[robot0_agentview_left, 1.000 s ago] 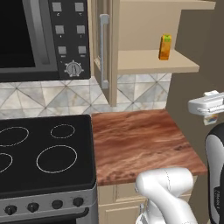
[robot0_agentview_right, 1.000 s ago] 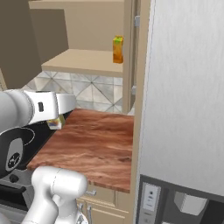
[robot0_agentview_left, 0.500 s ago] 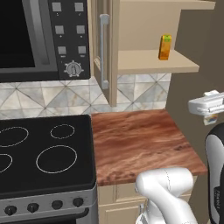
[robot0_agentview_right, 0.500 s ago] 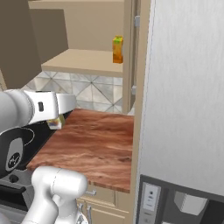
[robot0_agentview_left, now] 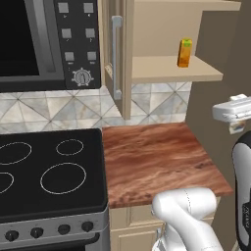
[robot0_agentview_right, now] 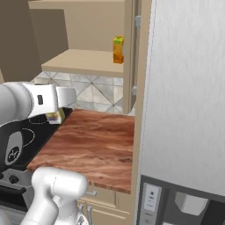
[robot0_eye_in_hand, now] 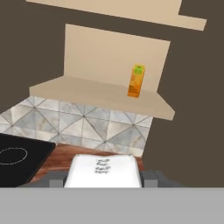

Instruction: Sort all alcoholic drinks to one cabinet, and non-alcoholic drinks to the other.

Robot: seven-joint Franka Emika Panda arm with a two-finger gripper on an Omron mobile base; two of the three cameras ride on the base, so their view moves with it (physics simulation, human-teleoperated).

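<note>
In front of the wooden worktop [robot0_agentview_left: 157, 157], the pincer [robot0_eye_in_hand: 104, 177] is pinching the white-cream carton [robot0_eye_in_hand: 104, 170], facing the narrower cabinet's shelf [robot0_eye_in_hand: 96, 94], where the orange-yellow carton [robot0_eye_in_hand: 136, 81] is standing. Risk: clipping the shelf edge, knocking that carton.

**Orange carton on the shelf, white carton between the fingers**

The orange-yellow juice carton [robot0_agentview_left: 185, 53] stands upright on the pale shelf of the open narrower tan cabinet [robot0_agentview_left: 171, 76], toward the shelf's right end, green patch at its top. From the hand view it sits well ahead of the fingers, up and slightly right of them.

The white-cream carton [robot0_eye_in_hand: 104, 171] lies right between the fingers, flat white face with small dark print toward the camera, held level in front of the wooden counter. In the right base view just a corner [robot0_agentview_right: 55, 117] pokes out under the hand.
</note>
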